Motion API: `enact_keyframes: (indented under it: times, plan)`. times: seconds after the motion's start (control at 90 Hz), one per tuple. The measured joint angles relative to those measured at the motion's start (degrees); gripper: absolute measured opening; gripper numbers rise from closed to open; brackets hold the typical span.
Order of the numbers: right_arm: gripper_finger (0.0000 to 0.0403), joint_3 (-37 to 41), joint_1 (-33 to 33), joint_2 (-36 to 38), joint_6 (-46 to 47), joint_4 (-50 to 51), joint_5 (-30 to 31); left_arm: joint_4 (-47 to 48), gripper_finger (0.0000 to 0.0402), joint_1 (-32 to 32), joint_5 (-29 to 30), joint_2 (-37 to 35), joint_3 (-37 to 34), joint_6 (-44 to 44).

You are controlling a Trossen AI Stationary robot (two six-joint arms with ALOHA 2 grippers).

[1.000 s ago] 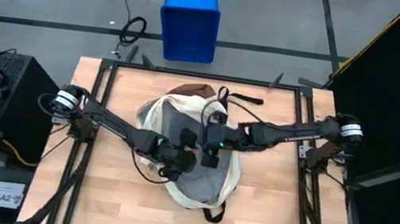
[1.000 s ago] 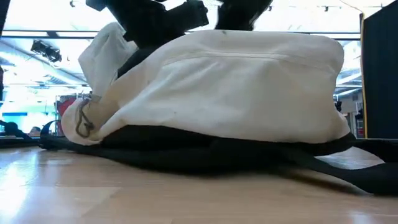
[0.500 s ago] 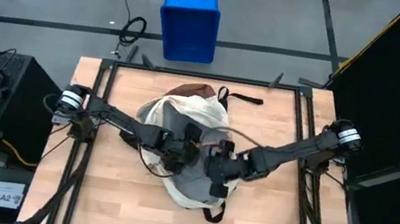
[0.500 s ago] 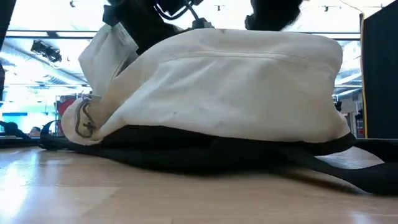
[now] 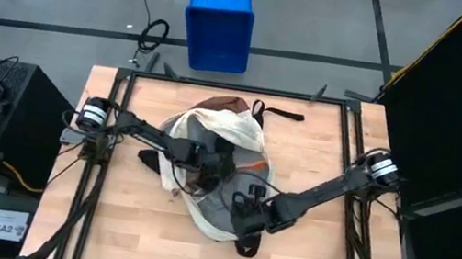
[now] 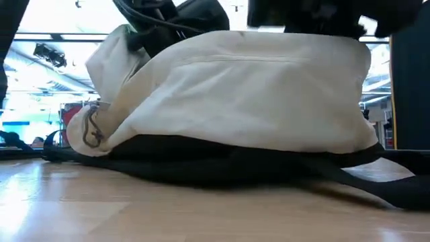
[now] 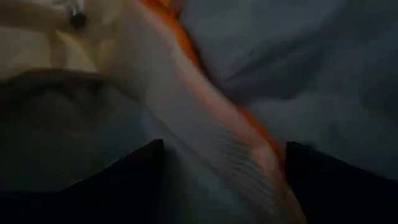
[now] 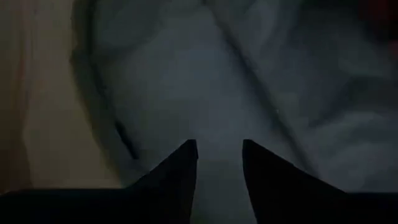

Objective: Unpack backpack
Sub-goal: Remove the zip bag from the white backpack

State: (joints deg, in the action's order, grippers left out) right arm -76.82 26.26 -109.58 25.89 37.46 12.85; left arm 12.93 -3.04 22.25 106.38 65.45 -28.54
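One backpack (image 5: pixel 215 169) lies on the wooden table (image 5: pixel 304 253), roughly at its middle, opened so its grey lining faces up in the high view; it serves as the landmark here. Two arms reach into it. At the backpack's near end sits the right gripper (image 5: pixel 246 221), just above the lining close to the near rim; its wrist view shows two dark fingers (image 8: pixel 180 168) a narrow gap apart with nothing between them, pointed at grey lining and a cream edge. A dark strap loop (image 5: pixel 247 246) pokes out from that near end. Toward the backpack's left side, the left gripper (image 5: pixel 206 167) is down inside the opening; its wrist view shows two fingers (image 7: pixel 134 165) spread wide, straddling an orange-edged, clear ribbed pouch (image 7: pixel 217 149) that lies on the lining, though whether they touch it cannot be told. From table height the backpack (image 6: pixel 255 94) is a cream mound on dark straps, filling most of the width. Bare wood lies open on either side of the backpack and in front of it. Beyond its brown far end, one blue bin (image 5: pixel 218 30) stands on the floor past the table's far edge.
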Motion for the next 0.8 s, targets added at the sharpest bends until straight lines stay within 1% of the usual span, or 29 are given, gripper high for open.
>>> enact_keyframes:
  times: [0.078,0.2,0.356,0.467,0.633,0.8]
  plan:
    - [0.0100,0.0,-0.1,-2.4,0.0,-0.9,-3.2,0.4,0.0298,1.1,-1.4,0.2,0.0,0.6]
    - [0.0101,0.0,-0.3,-4.9,0.0,-1.6,-5.1,0.2,0.0283,1.5,-3.3,1.2,0.0,0.4]
    - [0.0101,-0.1,-0.2,-5.5,0.0,-1.8,-5.1,-0.6,0.0251,1.1,-3.5,1.8,0.0,-3.7]
    - [0.0100,-0.1,0.2,-5.3,0.0,-2.6,-5.2,-2.3,0.0236,0.3,-3.6,1.8,-0.1,-6.8]
    - [0.0101,0.0,0.5,-5.3,-0.3,-3.7,-5.8,-5.0,0.0232,-0.1,-4.0,2.0,0.2,-9.9]
    - [0.0102,0.0,0.6,-5.3,-0.5,-4.9,-5.8,-5.7,0.0234,0.6,-4.8,2.3,0.2,-10.2]
